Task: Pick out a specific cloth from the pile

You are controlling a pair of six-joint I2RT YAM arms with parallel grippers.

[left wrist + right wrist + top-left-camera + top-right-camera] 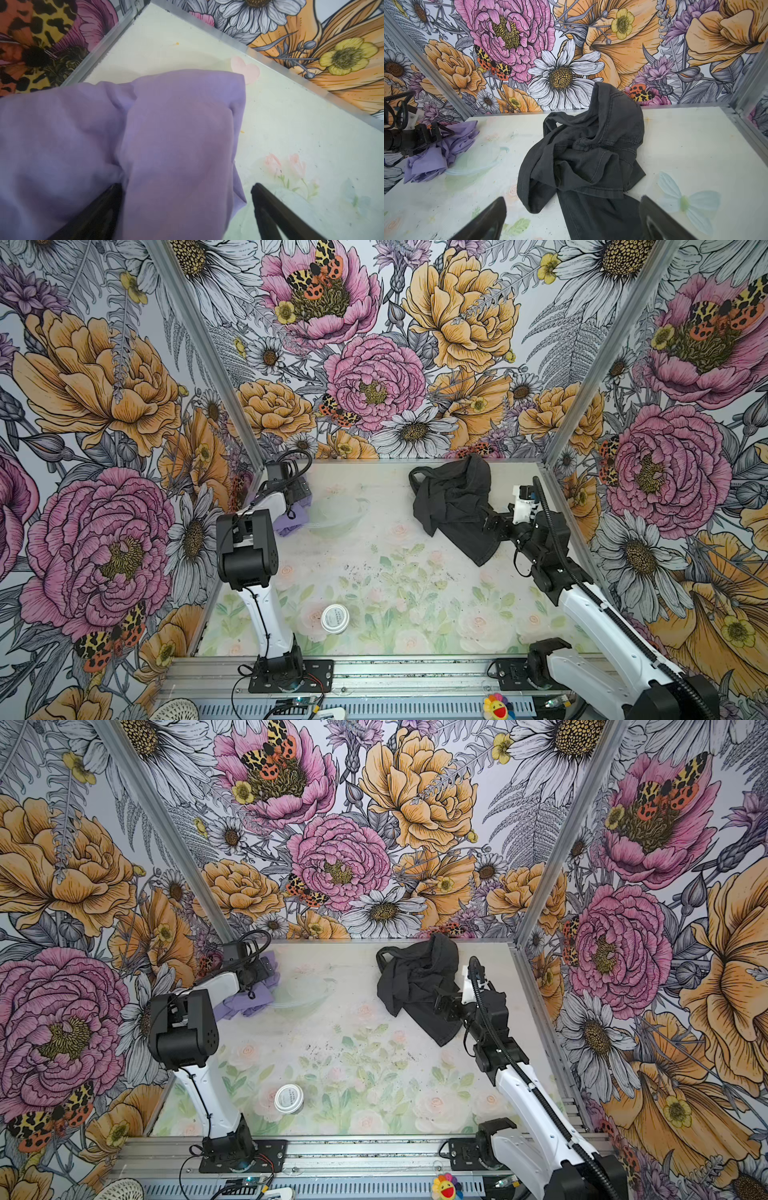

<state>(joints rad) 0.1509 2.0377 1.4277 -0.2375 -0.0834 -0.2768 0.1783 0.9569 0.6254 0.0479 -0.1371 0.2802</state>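
The pile's two cloths lie apart on the table. The lavender cloth (291,524) (249,1002) (431,160) is bunched at the far left, near the back corner. My left gripper (301,491) (264,969) (185,185) is over it with jaws wide open; a fold of the lavender cloth (176,135) lies between the fingers, and one finger stands apart from it. The charcoal-black cloth (453,502) (415,977) (591,155) lies at the back, just right of centre. My right gripper (492,522) (442,1002) (573,198) is open at its near end, fingers either side of the fabric.
A pattern printed on the table sits right next to the lavender cloth. A small white round jar (335,619) (289,1099) stands near the front. Floral walls close the table on three sides, with a metal rail (374,672) along the front.
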